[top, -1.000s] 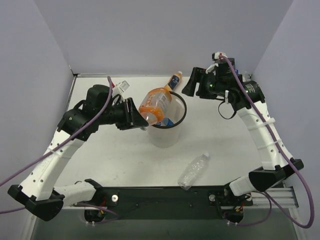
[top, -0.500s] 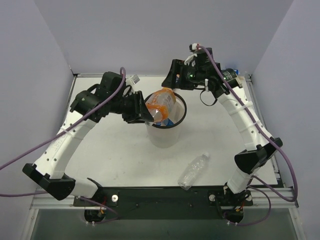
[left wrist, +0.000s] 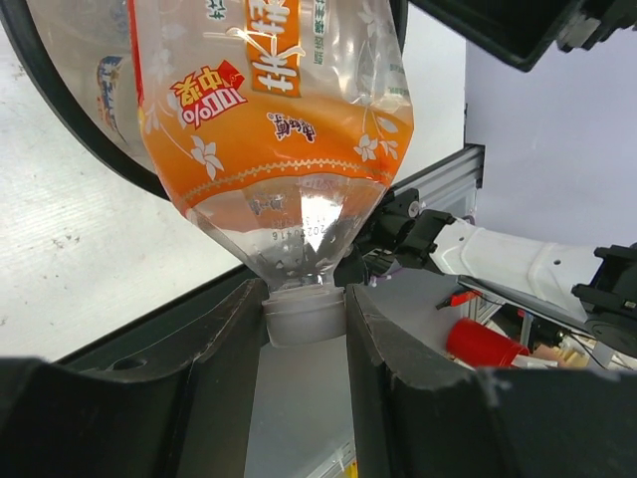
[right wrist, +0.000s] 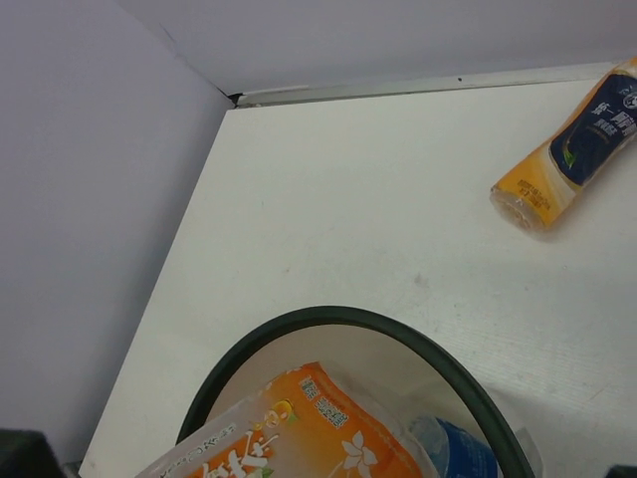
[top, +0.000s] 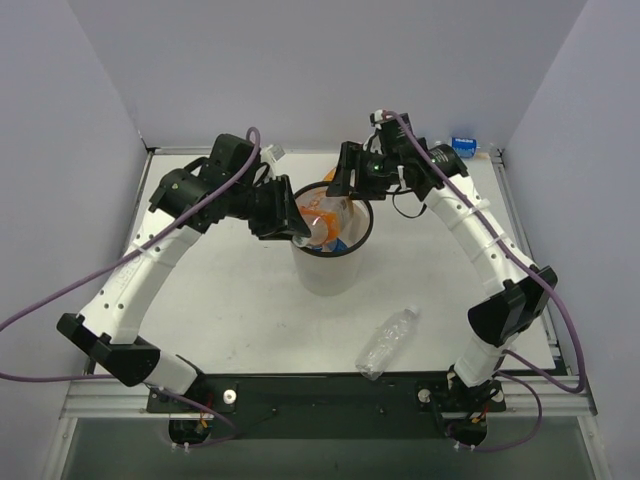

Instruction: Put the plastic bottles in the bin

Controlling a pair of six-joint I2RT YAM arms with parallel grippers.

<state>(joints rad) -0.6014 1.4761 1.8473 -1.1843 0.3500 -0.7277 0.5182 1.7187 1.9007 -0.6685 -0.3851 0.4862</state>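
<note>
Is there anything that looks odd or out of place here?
The wide orange bottle leans bottom-first into the bin, its cap pinched in the left claw. A small blue thing, maybe a bottle, lies near the far right corner of the table.

The left arm and right arm share white link shells dotted with small holes and black joint housings; a purple cable trails off each. The left jaws are matte black, smoothly curved inside.
</note>
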